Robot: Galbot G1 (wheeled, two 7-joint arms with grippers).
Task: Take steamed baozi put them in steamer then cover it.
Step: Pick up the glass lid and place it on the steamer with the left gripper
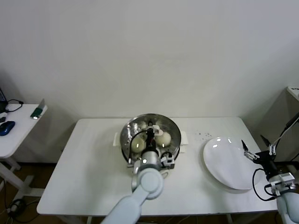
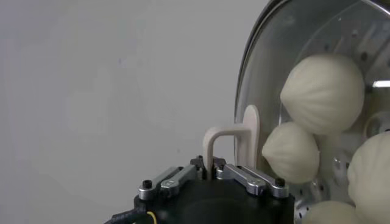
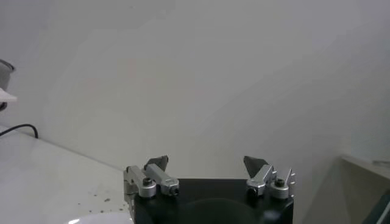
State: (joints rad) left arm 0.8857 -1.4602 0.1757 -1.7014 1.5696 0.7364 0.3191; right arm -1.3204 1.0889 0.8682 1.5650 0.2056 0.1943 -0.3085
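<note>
Head view: our left gripper [image 1: 150, 135] pinches the white handle [image 2: 228, 143] of the glass cover [image 1: 152, 135] sitting on the steamer [image 1: 126, 140], steamed baozi [image 2: 323, 91] inside. Our right gripper [image 1: 256, 147] hovers spread open beside the white plate [image 1: 224, 163].

Bare lab or office room: plain white wall [image 1: 149, 51], white table [image 1: 93, 158], side desk [image 1: 18, 130] with computer mouse [image 1: 6, 127].

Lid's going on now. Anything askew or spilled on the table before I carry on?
Small dark specks dot the table between the steamer and the white plate. The left gripper holds the cover by its handle; nothing else stands out.
</note>
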